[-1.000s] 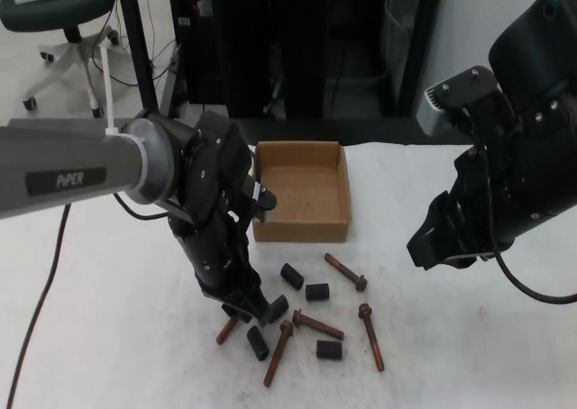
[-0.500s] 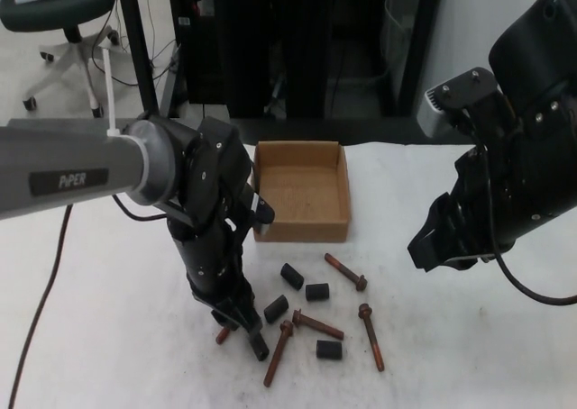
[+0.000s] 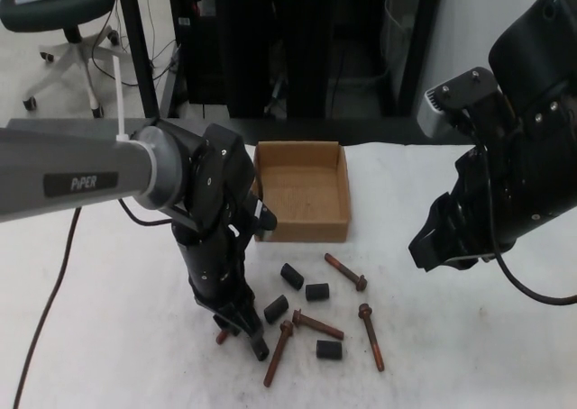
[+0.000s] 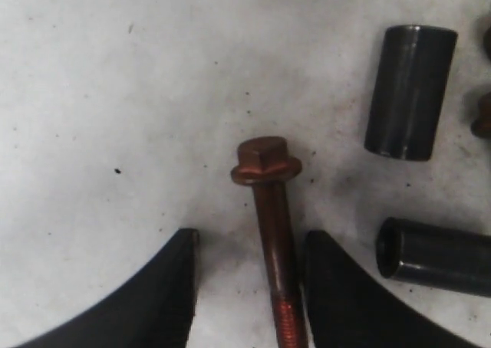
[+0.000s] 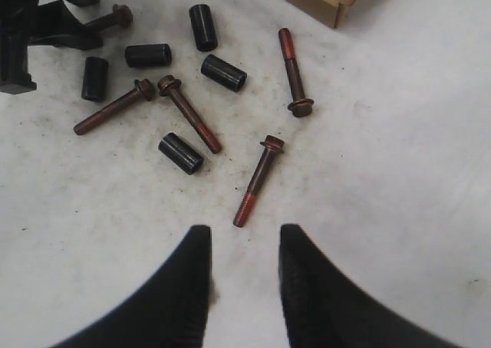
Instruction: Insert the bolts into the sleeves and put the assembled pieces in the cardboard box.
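In the left wrist view a rusty bolt (image 4: 275,225) lies on the white bench between the open fingers of my left gripper (image 4: 249,287), its hex head pointing away from the wrist. Two black sleeves (image 4: 410,91) (image 4: 437,256) lie just beside it. In the high view that gripper (image 3: 239,326) is down at the bench at the left end of the pile, over the bolt (image 3: 222,337). My right gripper (image 5: 244,287) hangs open above the bench, nothing between its fingers, short of another bolt (image 5: 258,179). The cardboard box (image 3: 302,191) holds nothing.
Several bolts (image 3: 317,323) and black sleeves (image 3: 316,292) lie scattered in front of the box. The right arm (image 3: 487,202) hovers high over the right side of the bench. Open bench lies to the left and at the front right.
My left gripper has come down and toward the front, and now straddles the left-most bolt, covering the sleeve next to it. The right arm has stayed put.
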Motion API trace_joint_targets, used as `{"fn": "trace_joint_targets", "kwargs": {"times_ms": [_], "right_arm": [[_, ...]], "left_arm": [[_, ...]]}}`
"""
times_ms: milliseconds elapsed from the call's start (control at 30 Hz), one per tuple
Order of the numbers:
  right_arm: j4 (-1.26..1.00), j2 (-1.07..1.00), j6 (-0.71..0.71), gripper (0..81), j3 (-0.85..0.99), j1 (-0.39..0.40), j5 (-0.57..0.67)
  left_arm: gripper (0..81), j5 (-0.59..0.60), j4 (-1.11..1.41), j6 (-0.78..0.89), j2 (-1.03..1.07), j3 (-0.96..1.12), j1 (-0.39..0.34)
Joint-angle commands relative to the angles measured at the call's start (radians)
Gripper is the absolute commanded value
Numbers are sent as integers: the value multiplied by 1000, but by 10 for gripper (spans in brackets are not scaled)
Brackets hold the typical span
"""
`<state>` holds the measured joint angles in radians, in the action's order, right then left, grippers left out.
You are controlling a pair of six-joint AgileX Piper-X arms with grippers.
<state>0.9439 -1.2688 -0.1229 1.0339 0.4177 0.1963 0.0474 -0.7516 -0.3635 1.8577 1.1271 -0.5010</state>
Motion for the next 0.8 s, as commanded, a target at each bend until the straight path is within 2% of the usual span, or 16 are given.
{"fn": "trace_joint_targets", "kwargs": {"times_ms": [0,433,500,700,767], "right_arm": [[2,11,-12,294,12,-1,-11],[-6,11,-12,294,12,-1,-11],[-6,11,-12,294,12,-1,-11],[-6,11,-12,294,12,-1,-11],[-6,11,-12,294,12,-1,-11]], "left_arm": [[415,43,37,42,21,2,-10],[401,67,73,76,21,2,-18],[351,67,68,76,21,2,-18],[136,67,47,41,21,2,-18],[39,67,47,41,21,2,-18]]}}
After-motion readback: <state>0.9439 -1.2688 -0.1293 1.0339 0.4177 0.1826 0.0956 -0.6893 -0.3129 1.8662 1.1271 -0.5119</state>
